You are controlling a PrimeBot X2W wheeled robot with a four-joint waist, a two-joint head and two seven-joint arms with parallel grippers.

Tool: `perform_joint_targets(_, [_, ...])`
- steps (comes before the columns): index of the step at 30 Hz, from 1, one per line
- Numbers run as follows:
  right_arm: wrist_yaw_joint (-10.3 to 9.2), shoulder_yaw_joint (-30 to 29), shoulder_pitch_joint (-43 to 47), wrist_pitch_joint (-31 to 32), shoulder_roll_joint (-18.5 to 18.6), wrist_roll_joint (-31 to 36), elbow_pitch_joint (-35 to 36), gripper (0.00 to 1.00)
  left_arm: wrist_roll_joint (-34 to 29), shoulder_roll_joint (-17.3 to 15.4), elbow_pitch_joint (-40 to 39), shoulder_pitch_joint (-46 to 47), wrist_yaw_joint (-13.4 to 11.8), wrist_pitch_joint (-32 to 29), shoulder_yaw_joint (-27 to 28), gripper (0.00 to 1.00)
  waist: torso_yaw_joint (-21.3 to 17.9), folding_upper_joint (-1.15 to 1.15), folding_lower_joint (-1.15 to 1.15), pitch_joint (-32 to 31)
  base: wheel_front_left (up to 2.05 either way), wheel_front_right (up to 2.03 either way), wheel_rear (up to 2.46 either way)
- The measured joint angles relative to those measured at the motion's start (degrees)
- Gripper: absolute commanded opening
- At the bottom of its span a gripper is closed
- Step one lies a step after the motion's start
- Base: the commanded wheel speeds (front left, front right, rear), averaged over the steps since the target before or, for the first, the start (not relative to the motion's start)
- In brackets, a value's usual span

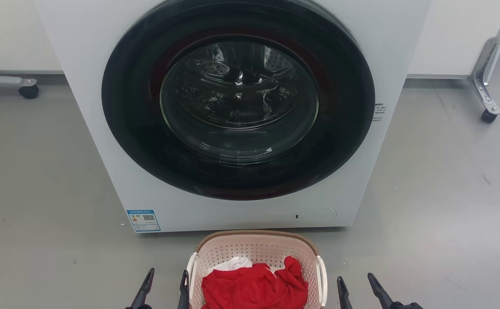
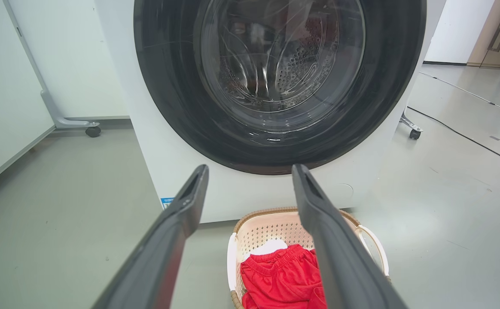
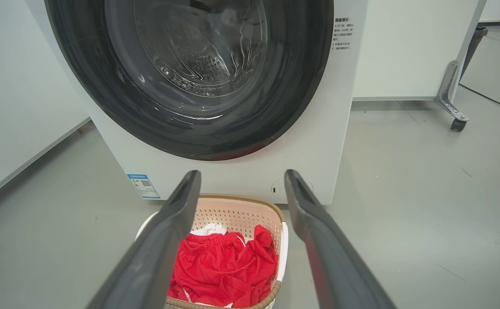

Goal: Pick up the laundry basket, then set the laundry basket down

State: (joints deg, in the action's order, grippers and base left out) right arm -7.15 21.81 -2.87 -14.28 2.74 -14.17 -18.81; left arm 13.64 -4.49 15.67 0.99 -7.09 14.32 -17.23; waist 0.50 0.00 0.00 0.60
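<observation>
Smooth white washer (image 1: 104, 141), round dark glass door. Just before it on the floor (image 1: 39, 171), the perforated pink laundry basket (image 1: 254, 251) holds crumpled red cloth (image 1: 254, 287), flanked by left gripper (image 1: 168, 274) and right gripper (image 1: 355, 278), both spread. Left wrist view adds a thin cable (image 2: 460, 133).

The laundry basket (image 1: 254, 251) is closed in on its far side by the washer (image 1: 168, 210), which stands just behind the rim, so little room is left there. Bare floor (image 1: 39, 193) lies free on both sides of the basket. There the left gripper (image 1: 168, 271) and right gripper (image 1: 355, 277) are held with fingers spread, the left's inner finger just beside a white handle (image 1: 191, 274). The basket's inside is partly filled by red clothing (image 1: 254, 289), with the upper walls left free. Wheeled frame legs (image 1: 28, 91) are kept well apart, by the wall. A cable (image 2: 460, 133) is laid across the floor beyond the washer.
</observation>
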Motion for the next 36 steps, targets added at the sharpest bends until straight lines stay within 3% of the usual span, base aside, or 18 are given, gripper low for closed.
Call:
perform_joint_targets(19, [0.00, 0.10, 0.19, 0.00, 0.00, -0.65, 0.81, 1.00, -0.08, 0.34, -0.09, -0.02, 0.02, 0.00, 0.68, 1.00, 0.01, 0.00, 0.00, 1.40, 0.00, 0.00, 0.00])
perform_joint_targets(36, [0.00, -1.69, -9.65, -0.01, 0.04, -0.42, -2.23, 1.00, -0.08, 0.40, 1.47, 8.19, 0.98, 0.00, 2.27, 1.00, -0.69, 0.00, 0.01, 11.45, 0.00, 0.00, 0.00])
